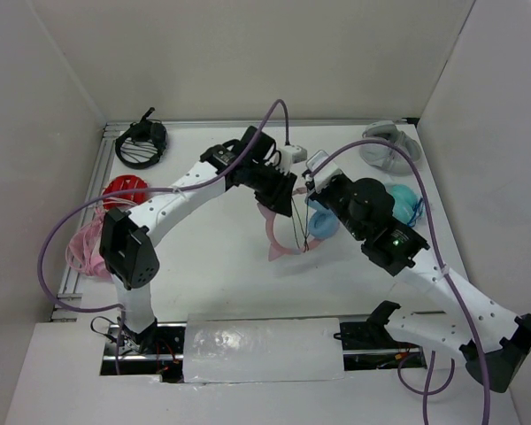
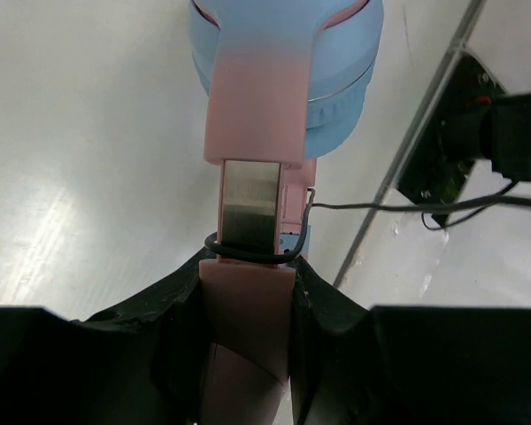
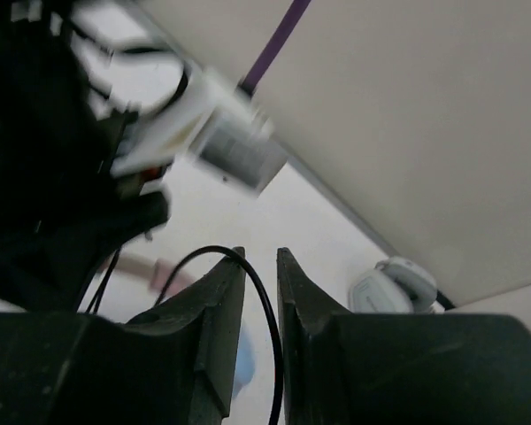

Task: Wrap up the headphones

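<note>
The headphones [image 1: 279, 237] are held up over mid-table, with a pink headband and a light blue ear cup [image 1: 321, 223]. My left gripper [image 1: 281, 202] is shut on the headband. In the left wrist view, the left gripper [image 2: 248, 266] clamps the pink band just below the metal slider [image 2: 248, 199]. The ear cup [image 2: 283, 53] is beyond the slider. The thin dark cable [image 2: 372, 206] loops once round the slider and runs off to the right. My right gripper [image 1: 311, 184] is close beside the left one. In its own view, the right gripper [image 3: 260, 257] is nearly closed, with the cable [image 3: 270, 328] running between its fingers.
Grey-white headphones [image 1: 385, 146] sit at the back right and also show in the right wrist view [image 3: 394, 283]. A teal object [image 1: 405, 202] lies behind my right arm. Black headphones [image 1: 142, 143], a red object [image 1: 126, 190] and all-pink headphones [image 1: 88, 248] line the left edge.
</note>
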